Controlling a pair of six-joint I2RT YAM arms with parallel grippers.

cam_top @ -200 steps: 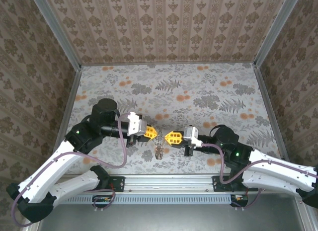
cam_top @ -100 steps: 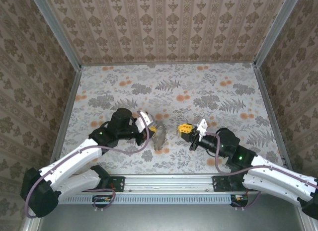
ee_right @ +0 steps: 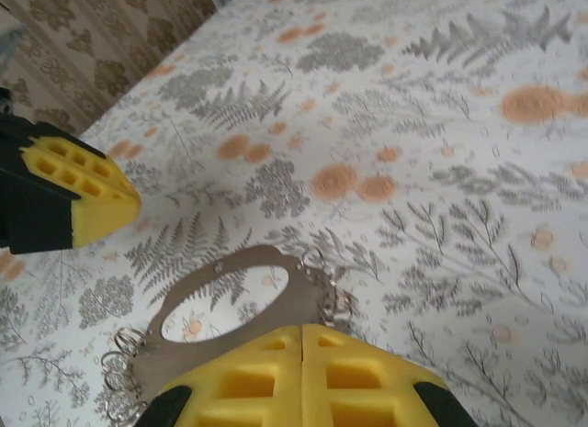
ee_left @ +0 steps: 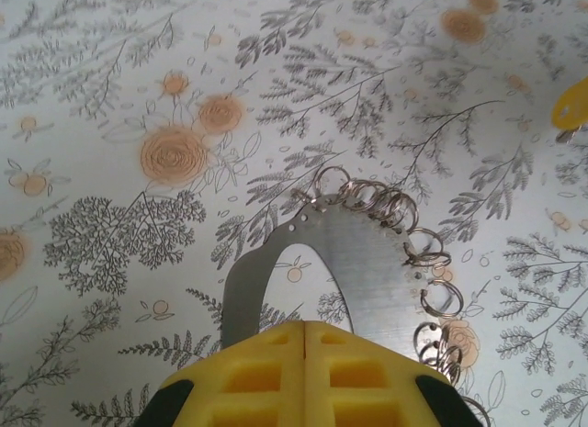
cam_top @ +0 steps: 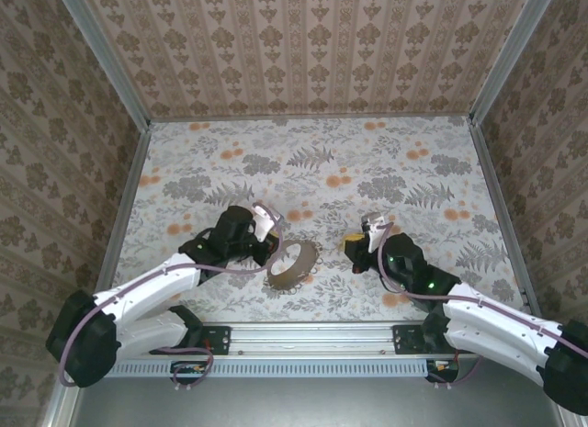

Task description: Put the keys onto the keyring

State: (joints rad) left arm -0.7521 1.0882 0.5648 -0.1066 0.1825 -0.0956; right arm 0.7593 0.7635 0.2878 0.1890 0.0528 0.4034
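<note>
— Both arms have drawn apart and sunk low since a second ago, when they met nose to nose over the keyring [ee_left: 367, 262]. It now lies on the table [ee_left: 101, 87] between them.

— Is either one holding it?

— I'd say not. The left gripper [ee_left: 303, 328] has its pads pressed together, and so does the right gripper [ee_right: 301, 331]. Each wrist view shows the other gripper standing apart from the loop. The loop's near end is hidden behind the pads, though.

— And the keys [ee_left: 378, 196]?

— They look like small wire rings hooked through holes along the band's edge, bunched at the top and trailing down one side. I see none loose on the table.

— So it's done?

— Probably. This looks like a release and retreat. Whether every key is properly threaded, I can't tell.
</note>
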